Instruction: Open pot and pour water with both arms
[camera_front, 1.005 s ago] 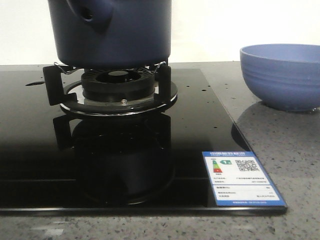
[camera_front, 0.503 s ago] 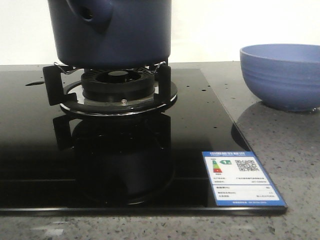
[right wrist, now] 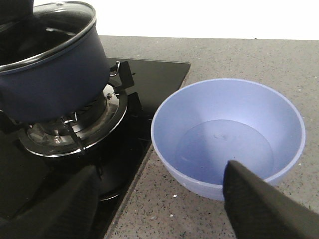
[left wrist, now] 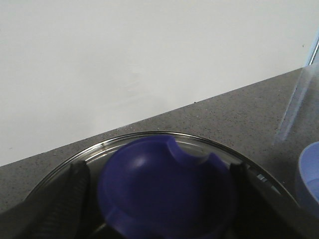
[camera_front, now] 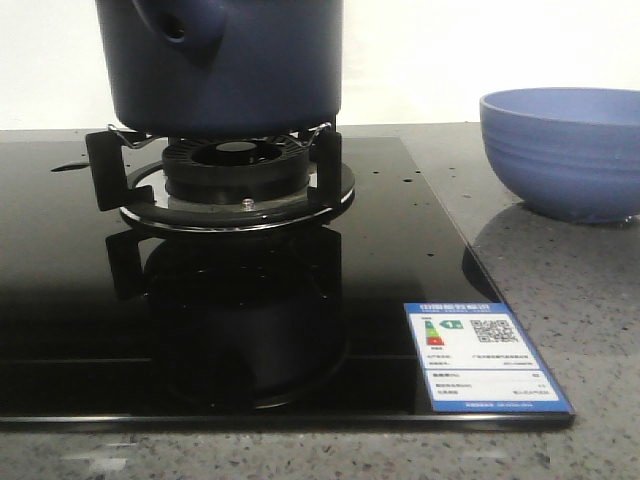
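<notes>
The dark navy pot stands on the gas burner, its stubby hollow handle facing forward-left. The right wrist view shows the pot with its glass lid on. My left gripper is over the lid, its fingers standing on either side of the blue lid knob, with a thin dark gap at one side. My right gripper hangs open and empty above the counter, between the hob edge and the bowl.
A periwinkle-blue bowl sits on the grey speckled counter right of the black glass hob; it also shows in the right wrist view. An energy label is stuck on the hob's front right corner. A white wall stands behind.
</notes>
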